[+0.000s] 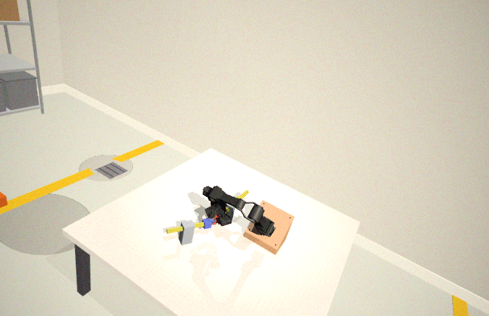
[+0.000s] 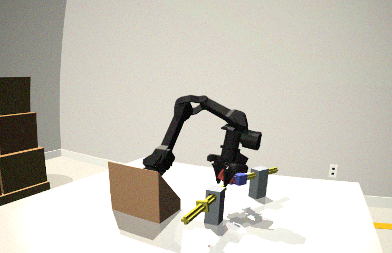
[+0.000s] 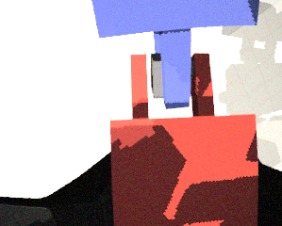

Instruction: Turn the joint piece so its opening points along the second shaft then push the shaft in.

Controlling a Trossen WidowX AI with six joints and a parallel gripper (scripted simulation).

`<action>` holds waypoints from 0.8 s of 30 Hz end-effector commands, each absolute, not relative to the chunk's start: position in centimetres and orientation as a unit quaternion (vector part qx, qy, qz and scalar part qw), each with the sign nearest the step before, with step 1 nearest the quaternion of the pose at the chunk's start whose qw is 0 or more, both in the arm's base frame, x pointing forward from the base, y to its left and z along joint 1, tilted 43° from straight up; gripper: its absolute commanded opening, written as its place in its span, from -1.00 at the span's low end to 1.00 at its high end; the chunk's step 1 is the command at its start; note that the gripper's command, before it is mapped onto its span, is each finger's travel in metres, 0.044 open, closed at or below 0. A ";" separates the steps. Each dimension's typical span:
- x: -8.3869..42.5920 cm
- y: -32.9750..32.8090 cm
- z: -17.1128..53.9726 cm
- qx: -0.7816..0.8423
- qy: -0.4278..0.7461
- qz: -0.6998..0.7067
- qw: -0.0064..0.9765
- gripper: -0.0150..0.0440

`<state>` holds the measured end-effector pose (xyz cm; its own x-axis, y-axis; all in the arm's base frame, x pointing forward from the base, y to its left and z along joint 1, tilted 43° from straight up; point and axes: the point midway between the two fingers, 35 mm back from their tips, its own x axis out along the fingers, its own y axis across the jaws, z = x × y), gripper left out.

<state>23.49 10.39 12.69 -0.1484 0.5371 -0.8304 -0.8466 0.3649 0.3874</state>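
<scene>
The red joint piece (image 1: 215, 218) (image 2: 221, 175) (image 3: 221, 151) hangs on its hinge arms at the blue hub (image 1: 206, 223) (image 2: 240, 178) (image 3: 178, 16) of the first yellow shaft (image 1: 174, 230) (image 2: 273, 170). That shaft sits in a grey block (image 1: 187, 234) (image 2: 258, 184). My gripper (image 3: 162, 149) is shut on the red piece, with a black finger at each side. The second yellow shaft (image 1: 244, 193) (image 2: 193, 213) passes through the other grey block (image 2: 213, 210) and carries a yellow square collar. Its inner end is mostly hidden by block and fingers; the opening's direction is not visible.
The arm's base stands on a brown wedge-shaped block (image 1: 274, 227) (image 2: 135, 192) beside the shafts. Both grey blocks stand on the white table (image 1: 140, 208) (image 2: 322, 208). Stacked boxes (image 2: 18, 134) and a shelf rack (image 1: 35, 55) stand away from the table.
</scene>
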 end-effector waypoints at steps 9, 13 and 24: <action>23.5 10.4 12.7 -0.146 0.527 0.544 0.637 0.12; 23.5 10.4 12.7 -0.146 0.527 0.544 0.637 0.12; 23.5 10.4 12.7 -0.147 0.527 0.544 0.636 -0.08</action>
